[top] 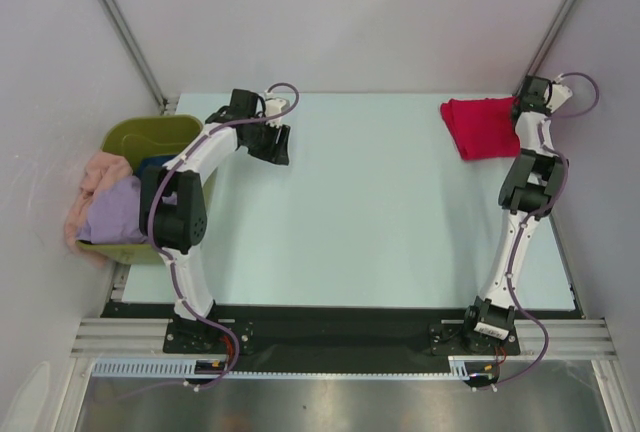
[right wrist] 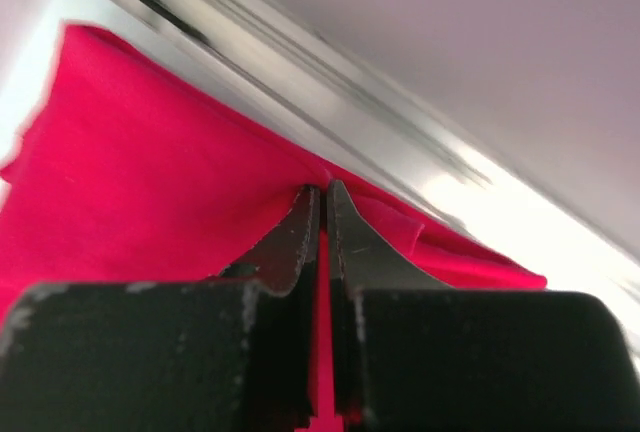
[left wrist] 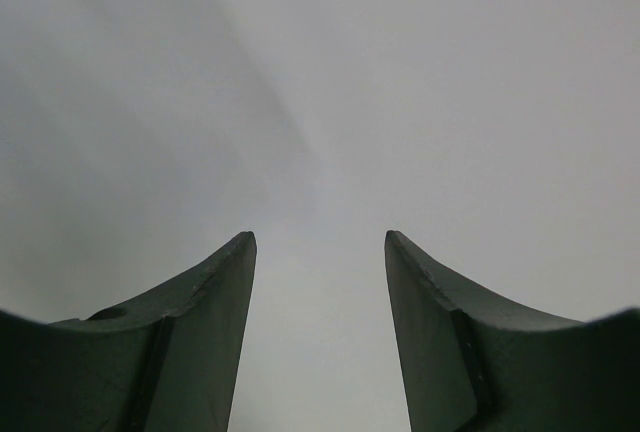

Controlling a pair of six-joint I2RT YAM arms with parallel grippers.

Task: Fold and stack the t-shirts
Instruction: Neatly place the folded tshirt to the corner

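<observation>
A folded red t-shirt (top: 480, 127) lies at the table's far right corner. My right gripper (top: 518, 109) is shut on its right edge. In the right wrist view the jaws (right wrist: 323, 192) pinch a fold of that red cloth (right wrist: 150, 172) close to the back rail. Lavender (top: 115, 214), peach-pink (top: 95, 174) and dark blue (top: 155, 164) t-shirts sit piled in the olive-green tub (top: 150, 130) at the left. My left gripper (top: 276, 144) hangs open over the bare table near the tub, with nothing between its fingers (left wrist: 225, 292).
The light table top (top: 380, 212) runs between the two arms. Grey walls enclose the back and sides, with a metal rail (right wrist: 330, 122) just behind the red shirt. The tub stands on the table at its left edge.
</observation>
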